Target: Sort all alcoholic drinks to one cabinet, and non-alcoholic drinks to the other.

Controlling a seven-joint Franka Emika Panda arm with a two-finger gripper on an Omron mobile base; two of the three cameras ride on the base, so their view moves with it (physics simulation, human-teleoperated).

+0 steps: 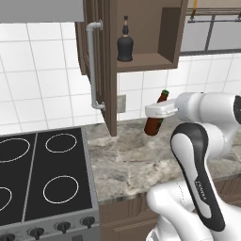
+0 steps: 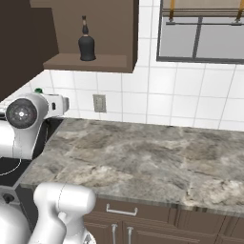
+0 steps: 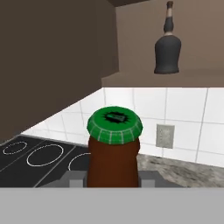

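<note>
My gripper (image 1: 160,111) is shut on a slim brown beer bottle (image 1: 153,123), holding it tilted above the counter, below and to the right of the open cabinet (image 1: 147,61). In the hand view its green cap (image 3: 114,124) sits close in front, with the brown neck (image 3: 113,164) between my fingertips. A squat black bottle (image 1: 124,44) stands upright on the cabinet's shelf (image 2: 86,62), and it is seen up and to the right as the black bottle (image 3: 167,52) in the hand view. The cabinet door with its long grey handle (image 1: 92,66) hangs open. The non-alcoholic drinks are out of view.
A black stove (image 1: 37,174) with four rings lies left of the stone counter (image 1: 132,162). A wall outlet (image 2: 99,102) sits on the white tiles under the cabinet. A window (image 2: 200,33) is to the right, and brown drawers (image 2: 143,214) run under the counter.
</note>
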